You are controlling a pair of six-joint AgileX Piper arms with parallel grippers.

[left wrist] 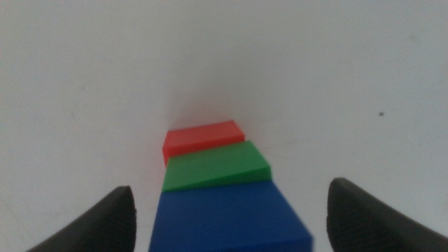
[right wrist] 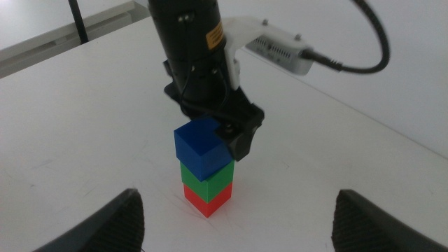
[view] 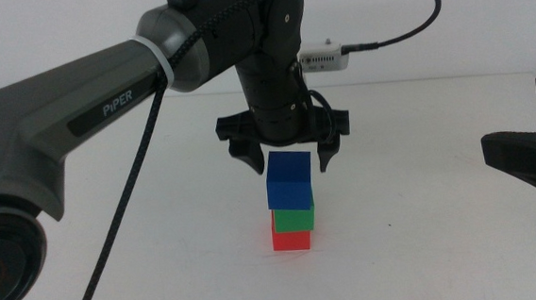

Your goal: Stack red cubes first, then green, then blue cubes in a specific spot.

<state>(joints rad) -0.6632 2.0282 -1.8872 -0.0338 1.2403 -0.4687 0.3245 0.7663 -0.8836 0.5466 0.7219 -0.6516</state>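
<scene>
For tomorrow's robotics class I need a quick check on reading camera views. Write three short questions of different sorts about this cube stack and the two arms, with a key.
1. True or false: the blue cube sits on top of the stack.
2. Which cube touches the table? A) green B) red C) blue
3. Fill in: the left gripper has its jaws ____ on either side of the blue cube.

Key:
1. True; the green cube lies beneath it.
2. B, the red cube.
3. Open. The right gripper waits off to the side, also open.
</scene>
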